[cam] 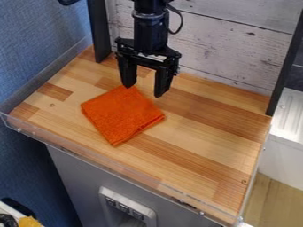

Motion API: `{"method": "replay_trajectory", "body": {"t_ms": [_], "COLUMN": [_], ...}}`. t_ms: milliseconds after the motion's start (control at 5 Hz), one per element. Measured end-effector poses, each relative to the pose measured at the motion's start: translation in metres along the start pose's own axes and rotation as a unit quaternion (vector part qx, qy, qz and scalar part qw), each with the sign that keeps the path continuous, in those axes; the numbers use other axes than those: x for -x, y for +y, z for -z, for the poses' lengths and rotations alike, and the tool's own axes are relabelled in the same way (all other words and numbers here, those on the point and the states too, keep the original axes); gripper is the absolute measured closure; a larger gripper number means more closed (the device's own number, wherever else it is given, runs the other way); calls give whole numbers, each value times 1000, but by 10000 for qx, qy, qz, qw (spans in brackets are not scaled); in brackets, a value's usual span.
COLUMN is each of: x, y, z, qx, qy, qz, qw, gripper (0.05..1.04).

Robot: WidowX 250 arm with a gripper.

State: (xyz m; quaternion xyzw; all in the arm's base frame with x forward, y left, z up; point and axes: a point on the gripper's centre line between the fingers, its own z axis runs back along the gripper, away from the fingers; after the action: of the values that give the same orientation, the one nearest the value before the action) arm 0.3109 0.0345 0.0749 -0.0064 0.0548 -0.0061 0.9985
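hanging over an orange cloth, end effector fingers apart, seemingly just above its corner

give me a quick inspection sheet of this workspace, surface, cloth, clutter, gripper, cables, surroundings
Surface: wood board, light and dark strips, clear lip along the near edge
Job's things: orange cloth, folded, flat on the board
Clutter: on the board, nothing seen; off it, a yellow item at the view's lower left corner
Gripper: black gripper, fingers apart, pointing down at the cloth's far corner; contact with the cloth can't be told
Cables: black cable looping out beside the arm
Surroundings: whitewashed plank panel behind, blue wall beside, two black posts
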Motion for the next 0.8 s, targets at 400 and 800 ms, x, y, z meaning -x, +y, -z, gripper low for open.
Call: {"method": "replay_trajectory", "body": {"t_ms": [400, 800], "x": [9, 10], "y": [0, 13], "z": [10, 17], "qx": [-28, -165], "qy": [-64, -563], "qz": [1024, 2348], "qw": [9947, 9703], "gripper": [84, 84]}}
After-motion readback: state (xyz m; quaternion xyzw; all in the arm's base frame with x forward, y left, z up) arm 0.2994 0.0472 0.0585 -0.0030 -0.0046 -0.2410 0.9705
